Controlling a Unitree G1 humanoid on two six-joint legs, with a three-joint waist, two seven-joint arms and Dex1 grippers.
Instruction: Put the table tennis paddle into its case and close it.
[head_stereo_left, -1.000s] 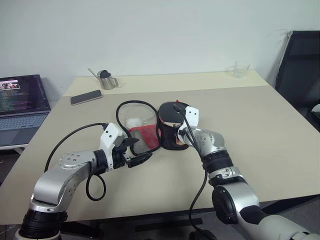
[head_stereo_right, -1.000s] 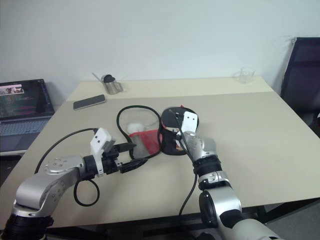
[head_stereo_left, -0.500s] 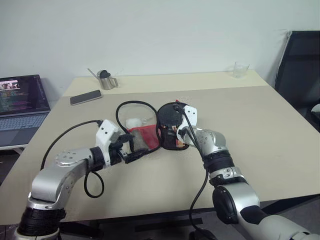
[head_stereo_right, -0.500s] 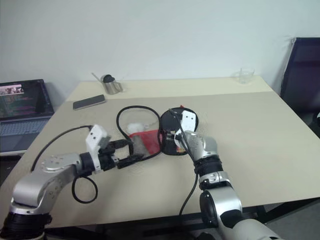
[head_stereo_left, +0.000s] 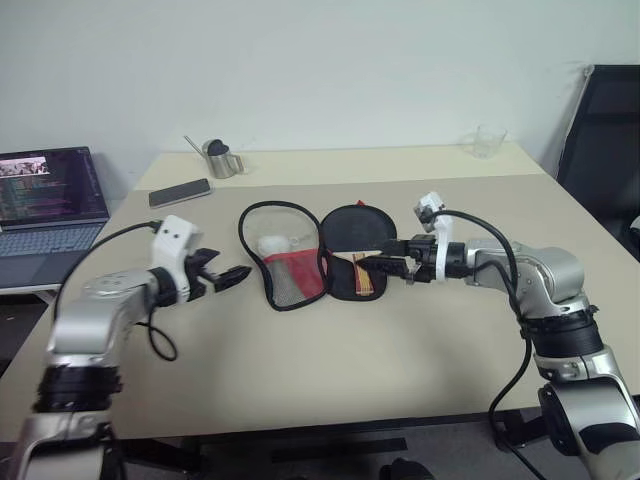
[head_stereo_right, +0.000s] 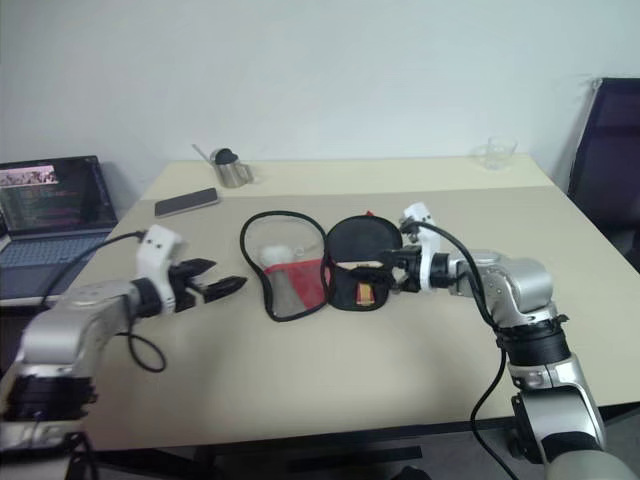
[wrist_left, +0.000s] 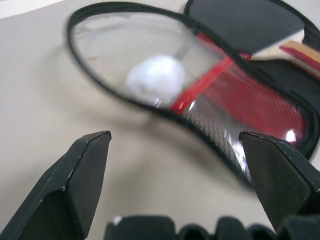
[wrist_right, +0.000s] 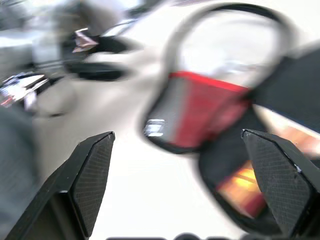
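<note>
The case (head_stereo_left: 300, 255) lies unzipped on a beige table (head_stereo_left: 420, 340) by a white wall (head_stereo_left: 330, 70); both end effectors' fingers apart.

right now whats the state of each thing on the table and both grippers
case: unzipped, lying flat, both halves spread
table tennis paddle: lying in the case's right half, uncovered
left gripper: open, empty, off the case
right gripper: open, empty, over the paddle's handle
laptop: open, screen lit
phone: flat, screen dark
glass: upright

Twin head views angled down across the table (head_stereo_left: 400, 340); wrist views close above the case (wrist_left: 210, 95).
</note>
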